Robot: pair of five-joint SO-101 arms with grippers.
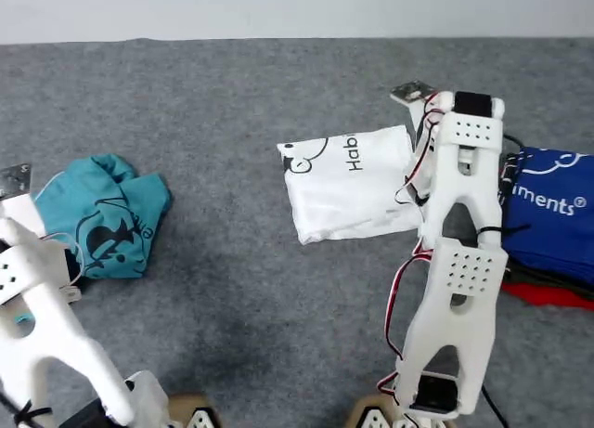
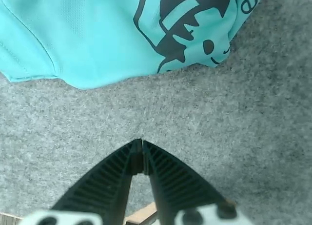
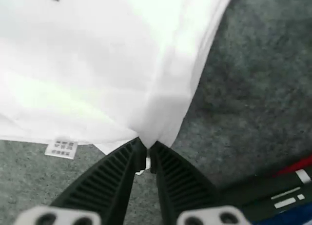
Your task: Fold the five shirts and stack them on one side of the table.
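Note:
A folded white shirt [image 1: 348, 182] lies in the middle of the grey table. My right gripper [image 3: 147, 148] is shut on the edge of the white shirt [image 3: 97, 64], at the side nearest the stack. A crumpled teal shirt [image 1: 102, 214] with a dark print lies at the left. My left gripper [image 2: 142, 146] is shut with nothing in it, hovering over bare felt a short way from the teal shirt [image 2: 112, 30]. A blue shirt [image 1: 552, 214] lies folded on top of a red one [image 1: 548, 293] at the right edge.
Grey felt [image 1: 241, 298] covers the table. The white right arm [image 1: 459, 252] stands between the white shirt and the blue stack. Open felt stretches between the teal and white shirts and across the back.

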